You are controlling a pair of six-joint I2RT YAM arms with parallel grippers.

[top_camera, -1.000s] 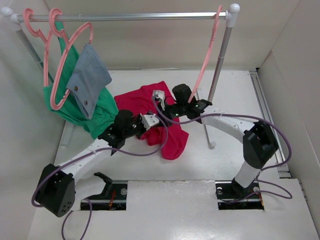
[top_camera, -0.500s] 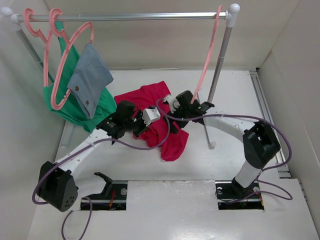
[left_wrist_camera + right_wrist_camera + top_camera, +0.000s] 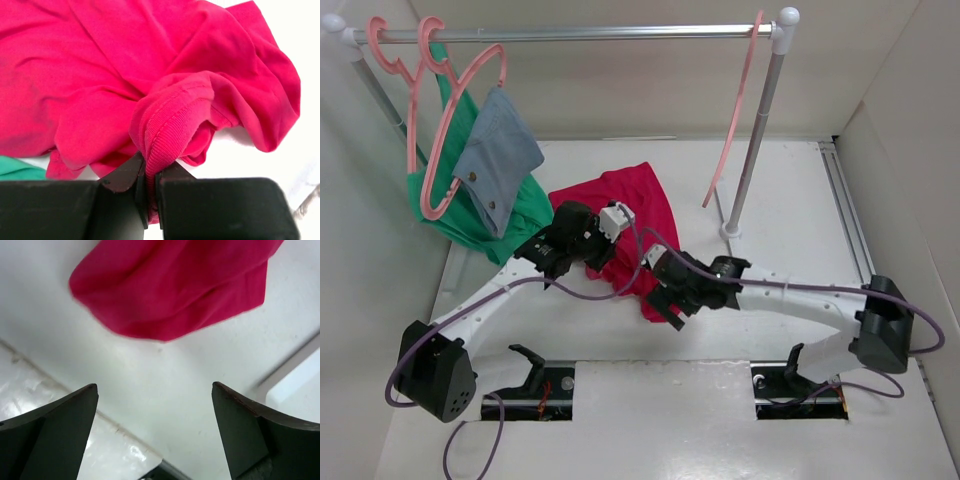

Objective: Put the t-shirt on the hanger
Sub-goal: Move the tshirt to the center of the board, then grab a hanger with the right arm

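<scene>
right gripper (image 3: 155, 402) has backed, splayed, off the t-shirt (image 3: 165, 290) edge.

1. The t-shirt (image 3: 638, 205) lies heaped on the table (image 3: 790, 200), in front of the rail (image 3: 580, 33).
2. The hanger (image 3: 731, 135) hangs at the rail's right end, behind and right of the heap.
3. Two laden hangers (image 3: 435, 130) hang at the left end.
4. The left gripper (image 3: 150, 170) pinches a fold at the heap's left side.
5. The right gripper (image 3: 154, 386) sits just before its near edge.
</scene>
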